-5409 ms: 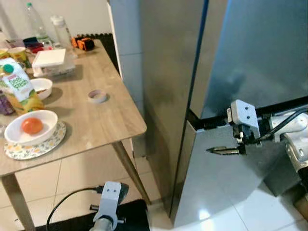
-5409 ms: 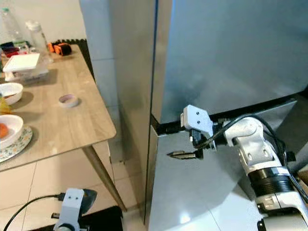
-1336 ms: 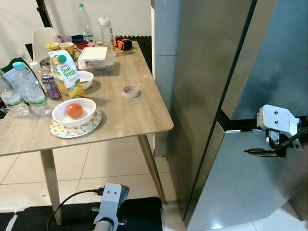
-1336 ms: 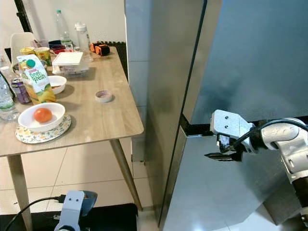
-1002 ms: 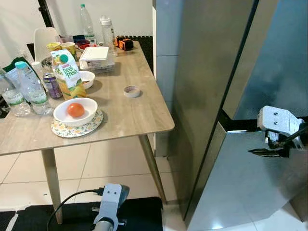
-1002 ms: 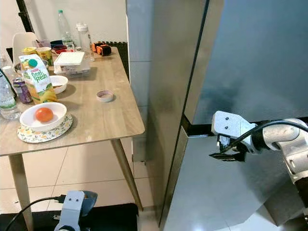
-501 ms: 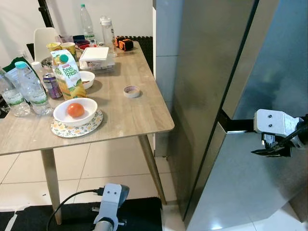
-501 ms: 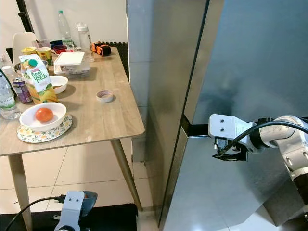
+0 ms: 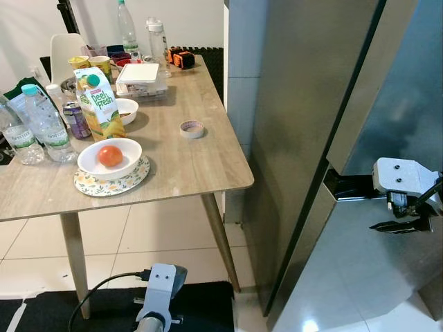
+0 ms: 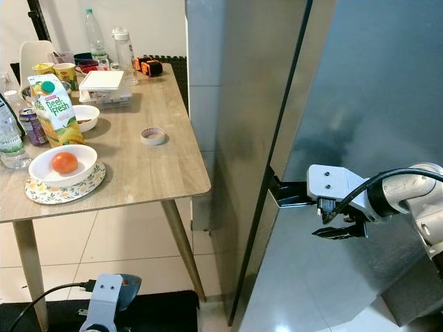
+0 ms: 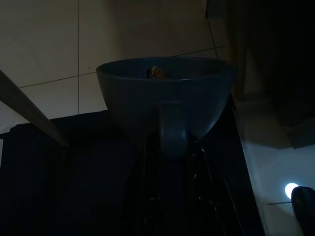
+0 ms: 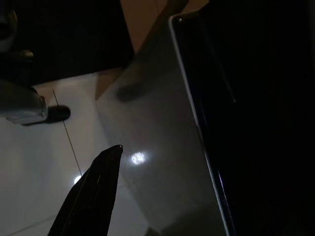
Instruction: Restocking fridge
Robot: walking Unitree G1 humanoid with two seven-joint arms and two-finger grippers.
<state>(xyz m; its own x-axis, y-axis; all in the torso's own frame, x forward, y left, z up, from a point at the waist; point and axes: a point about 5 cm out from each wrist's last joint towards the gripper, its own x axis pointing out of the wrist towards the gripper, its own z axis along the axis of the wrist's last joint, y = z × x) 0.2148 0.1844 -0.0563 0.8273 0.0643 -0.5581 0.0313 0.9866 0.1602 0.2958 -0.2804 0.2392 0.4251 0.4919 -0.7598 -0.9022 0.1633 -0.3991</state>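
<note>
Both head views look forward and down from standing height, sharing the wooden table (image 9: 173,166) at ten o'clock and the steel fridge (image 10: 263,104) from twelve to three. The left wrist view hangs low in shadow, facing the tiled floor (image 11: 44,44) close beneath it. The right wrist view sits close against the fridge's lower door (image 12: 162,162), looking down along its face to the floor.

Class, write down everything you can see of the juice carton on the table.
The juice carton is a tall printed carton, green and white above and yellow below, with a green screw cap on its slanted top. It stands upright and shut on the wooden table, behind the white bowl holding an orange fruit, near a purple can and water bottles.
</note>
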